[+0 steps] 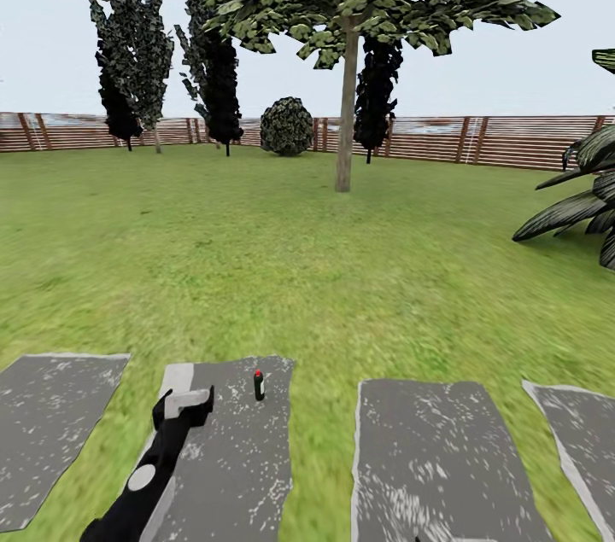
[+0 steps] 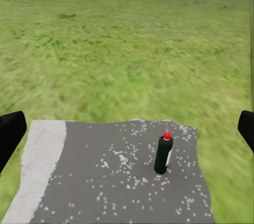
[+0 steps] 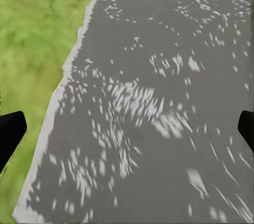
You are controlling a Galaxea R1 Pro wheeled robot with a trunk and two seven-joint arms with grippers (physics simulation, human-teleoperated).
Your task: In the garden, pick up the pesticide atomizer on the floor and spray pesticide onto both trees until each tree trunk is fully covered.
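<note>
The robot's black left arm [image 1: 141, 482] reaches forward and slightly rightward from the lower left of the head view, ending in the left claw [image 1: 184, 407]. In both wrist views, each claw's two dark fingers sit wide apart, holding nothing.

The pesticide atomizer [image 2: 163, 155] looks like smooth dark plastic with a faint sheen, topped by a glossy red cap. It stands on a paving slab [image 1: 229, 457] of rough, matt grey stone flecked with white (the same speckled finish shows under the right pincer [image 3: 127, 128]). The floor [image 1: 256, 252] is blurry, matt green grass. The left pincer [image 1: 184, 407] is matt black with a pale grey, plastic-looking plate. The tree trunk [image 1: 346, 115] has dull beige-grey bark, fairly smooth, and the fence [image 1: 512, 141] is brown slatted wood.
</note>
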